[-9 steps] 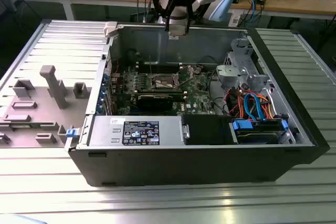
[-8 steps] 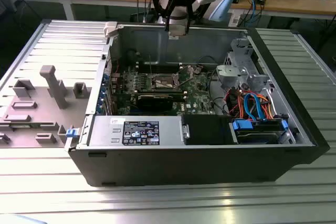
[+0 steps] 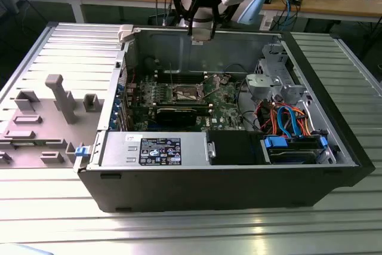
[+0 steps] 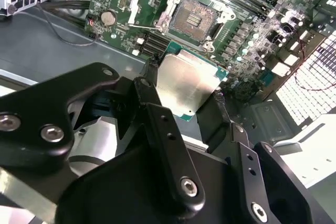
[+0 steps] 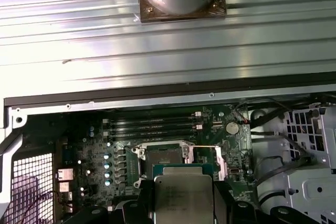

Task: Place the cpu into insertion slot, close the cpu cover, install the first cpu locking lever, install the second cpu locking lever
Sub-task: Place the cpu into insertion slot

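The cpu [image 4: 185, 83] [image 5: 182, 199], a flat square chip with a dull grey metal top, is pinched by its edges between my gripper's black fingers [image 4: 152, 80]. My gripper [image 4: 185, 86] [image 3: 192, 11] is shut on it and hangs well above the open computer case. The insertion slot [image 4: 193, 20] [image 5: 163, 156] [image 3: 188, 92] lies bare on the green motherboard, its dark centre exposed, some way below the chip. The cpu cover [image 4: 135, 1], a thin silver frame, stands swung open at the socket's side.
Long black memory slots [image 5: 152, 127] run beside the socket. A black expansion card [image 3: 176, 113], a power supply [image 3: 155, 147] and a drive cage with blue and orange cables [image 3: 286, 117] fill the case. Grey fixtures [image 3: 59, 97] stand on the ribbed table at the exterior view's left.
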